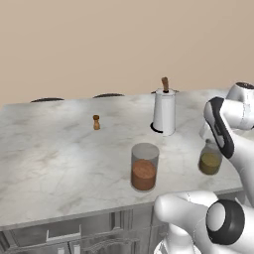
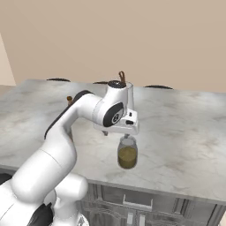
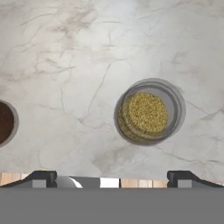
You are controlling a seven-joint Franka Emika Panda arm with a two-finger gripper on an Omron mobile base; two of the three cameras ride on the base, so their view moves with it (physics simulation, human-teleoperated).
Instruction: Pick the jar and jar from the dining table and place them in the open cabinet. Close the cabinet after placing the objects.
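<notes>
Two clear glass jars stand on the marble dining table [image 1: 49,158] near its front edge. The jar with reddish-brown filling [image 1: 144,167] is to the left and peeks in at the hand view's left edge [image 3: 3,122]. The jar with olive-yellow filling [image 1: 210,158] [image 2: 127,152] [image 3: 147,113] is to the right. My gripper [image 2: 126,135] [image 3: 113,179] hangs open just above the olive jar, pointing straight down. In the hand view that jar lies ahead of the fingertips [image 3: 42,178], a little right of their middle, and nothing is between them. The open cabinet is out of view.
A white paper towel roll on a holder [image 1: 164,111] stands behind the jars. A tiny brown shaker [image 1: 96,122] [image 2: 69,99] sits further left. Dark chair backs [image 1: 47,99] line the far edge. The table's front edge [image 2: 145,187] runs close below the olive jar.
</notes>
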